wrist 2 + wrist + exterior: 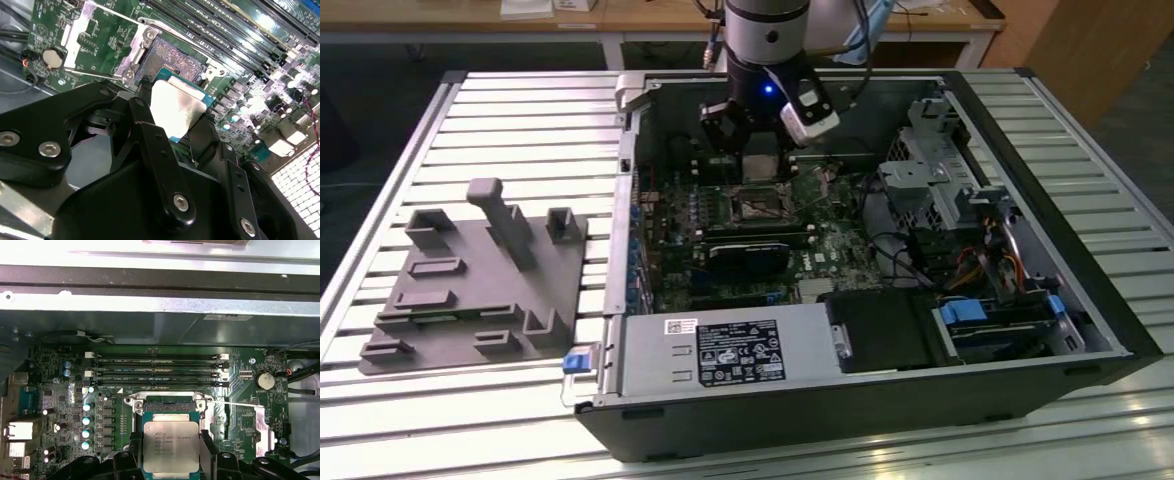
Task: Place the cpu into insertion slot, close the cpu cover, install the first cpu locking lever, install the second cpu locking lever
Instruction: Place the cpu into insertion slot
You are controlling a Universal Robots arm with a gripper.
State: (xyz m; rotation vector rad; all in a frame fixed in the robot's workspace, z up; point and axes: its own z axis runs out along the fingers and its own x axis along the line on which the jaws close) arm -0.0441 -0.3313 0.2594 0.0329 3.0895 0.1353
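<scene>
I see the gripper [761, 160] in the upper centre of the exterior view, hanging from the arm [767, 40] inside the open computer case [1101, 330]. Its 2 black fingers [134, 452] are drawn in only as far as the chip's width and clamp the cpu [170, 447] by 2 opposite edges, with its pale metal top facing the first wrist view.

In the exterior view the cpu sits just above the insertion slot [758, 207] in the frame and apart from it, so it is held and not seated. In the second wrist view the slot's dark centre [172, 57] lies bare just beyond the chip's far edge. In the first wrist view the chip overlaps the near part of the socket's silver rim.

The cpu cover [75, 35] is swung open and lies flat on the green board beside the socket, with board showing through its cut-out centre. A thin wire lever [92, 74] runs along its edge, near a round coin battery [52, 58].

4 long memory slots [157, 370] run parallel on the far side of the socket from the gripper. In the exterior view a black card [747, 255] lies below the socket, a labelled metal box [720, 350] fills the lower centre, and a grey fixture tray [467, 290] rests on the slatted table [520, 110] at the exterior view's left.
</scene>
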